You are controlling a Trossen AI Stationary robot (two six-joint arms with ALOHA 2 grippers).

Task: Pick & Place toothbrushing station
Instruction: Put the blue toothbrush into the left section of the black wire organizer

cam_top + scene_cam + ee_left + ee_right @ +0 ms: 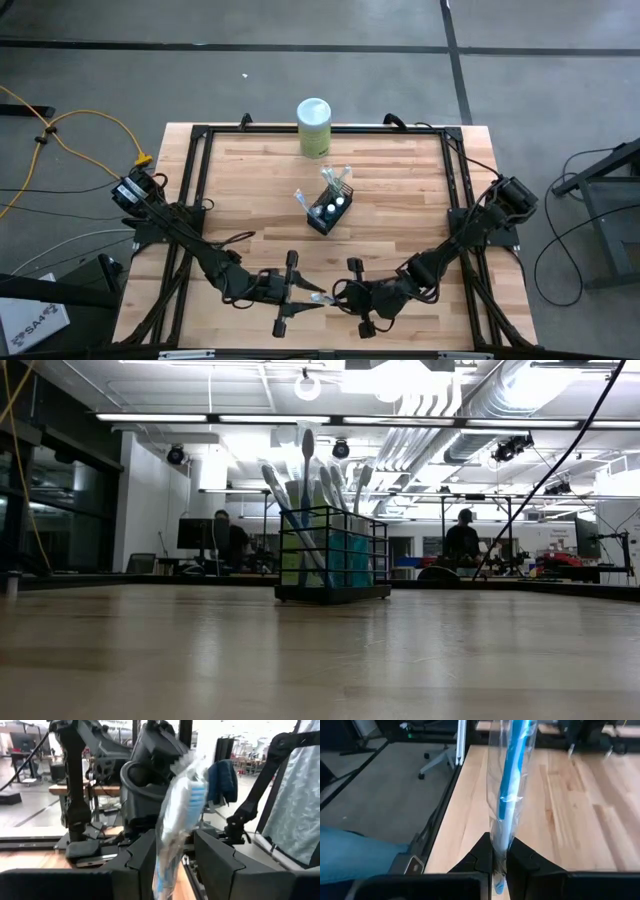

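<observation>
The black wire-mesh holder (pixel 330 208) (pixel 333 555) stands on its base at the table's middle, with white-and-blue toothbrushes and white-capped tubes upright in it. Near the front edge, a blue-handled toothbrush in a clear wrapper (pixel 322 297) (pixel 510 785) (pixel 180 805) hangs between my two grippers. My right gripper (pixel 336 298) (pixel 501 856) is shut on one end of it. My left gripper (pixel 308 294) (pixel 175 847) faces it from the table's left. It is open, with one finger on either side of the wrapper's other end. My right gripper pinches the wrapped toothbrush's end (pixel 500 842) between its two fingertips, clear wrapper and blue handle together. The fingers come from the table's right, slanting a little down. The brush runs straight on beyond them toward my left gripper, lifted clear of the table.
A pale green canister with a white lid (pixel 314 127) stands at the far edge, behind the holder. A black frame (pixel 200 190) runs along the table's sides. Bare wood lies between the holder and the grippers. People sit in the room beyond the table (pixel 462 538).
</observation>
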